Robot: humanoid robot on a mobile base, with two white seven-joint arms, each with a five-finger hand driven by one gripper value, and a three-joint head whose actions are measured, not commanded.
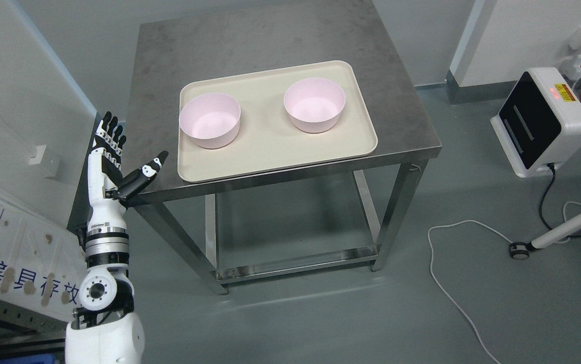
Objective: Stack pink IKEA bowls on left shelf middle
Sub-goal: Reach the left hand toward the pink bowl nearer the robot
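Observation:
Two pink bowls stand upright and apart on a cream tray [270, 156] on a steel table [270, 45]: one at the tray's left [210, 120], one at its right [314, 104]. My left hand [118, 156] is raised beside the table's front left corner, left of the tray. Its fingers [109, 132] are spread, the thumb points toward the tray, and it holds nothing. It touches neither bowl. My right arm does not show.
A white and black device [540, 121] stands on the floor at the right with cables [452, 293] trailing across the floor. A white panel with print [12, 253] leans at the lower left. A wall runs along the left.

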